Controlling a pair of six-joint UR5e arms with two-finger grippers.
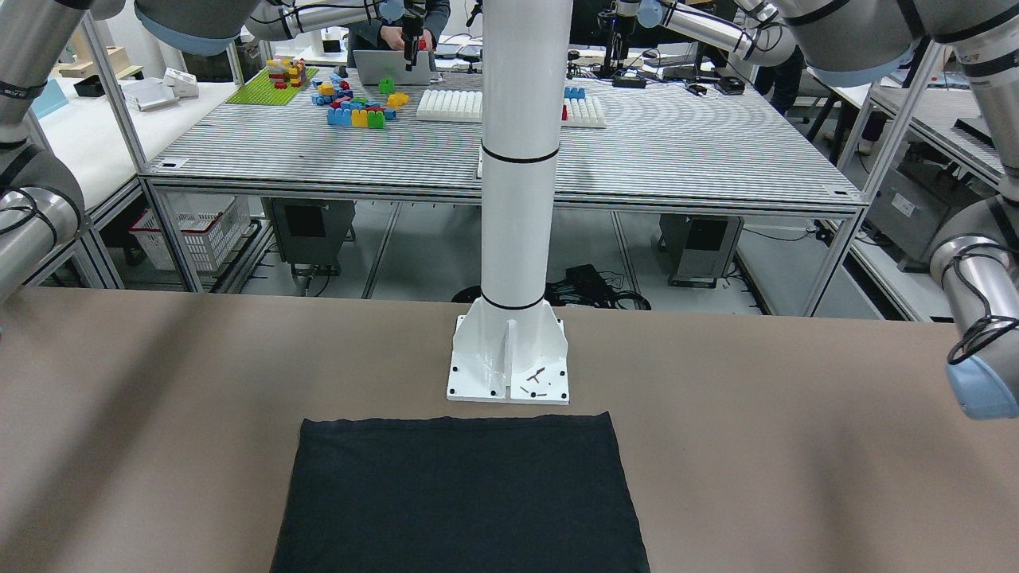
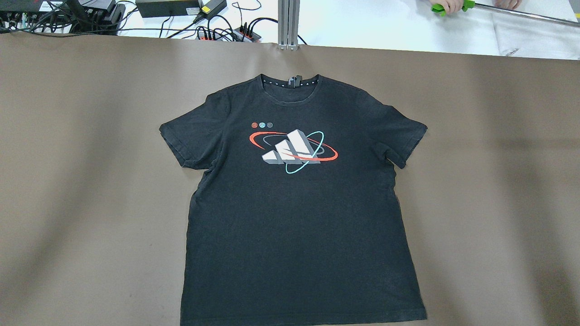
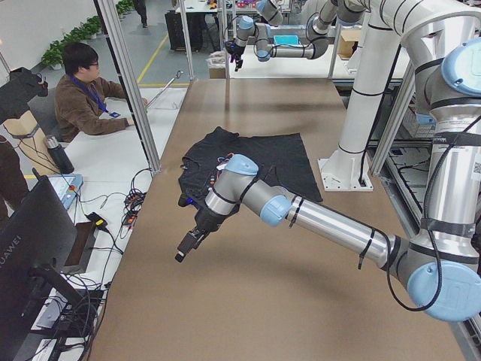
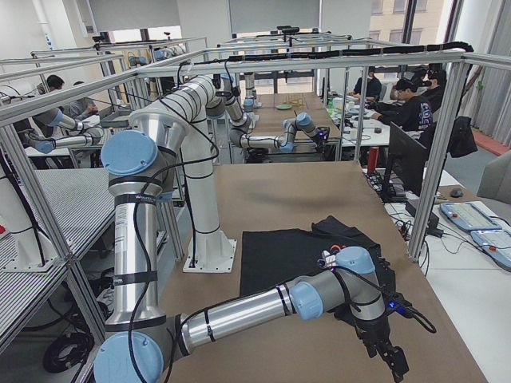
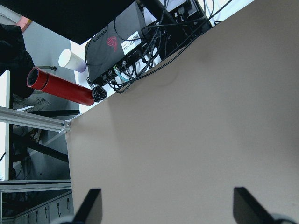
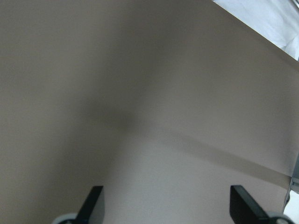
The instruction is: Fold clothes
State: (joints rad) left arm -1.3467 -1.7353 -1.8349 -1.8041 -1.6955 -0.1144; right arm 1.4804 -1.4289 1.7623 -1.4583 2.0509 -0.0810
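Brown surface point(image 2: 90, 181) is shown bare beneath the left fingers point(image 5: 89, 205), spread wide. At its centre the black T-shirt point(image 2: 294, 213) is laid flat, print up. The right fingers point(image 6: 91, 200) are spread wide too. Matching edges should be pinched together for an even fold.

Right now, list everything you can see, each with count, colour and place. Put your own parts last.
T-shirt: one, black with a red, grey and teal print, spread flat mid-table, collar away from the robot.
table: one, brown, under the shirt.
bottle: one, red, just off the table's edge.
cup: one, white, beside the bottle.
toy bricks: a pile, mixed colours, on the striped bench behind the robot.
person: one, brown jacket, seated at the side desk.
column: one, white, bolted at the table's robot-side edge.
left gripper: one, black fingers, open over bare table.
right gripper: one, black fingers, open over bare table.
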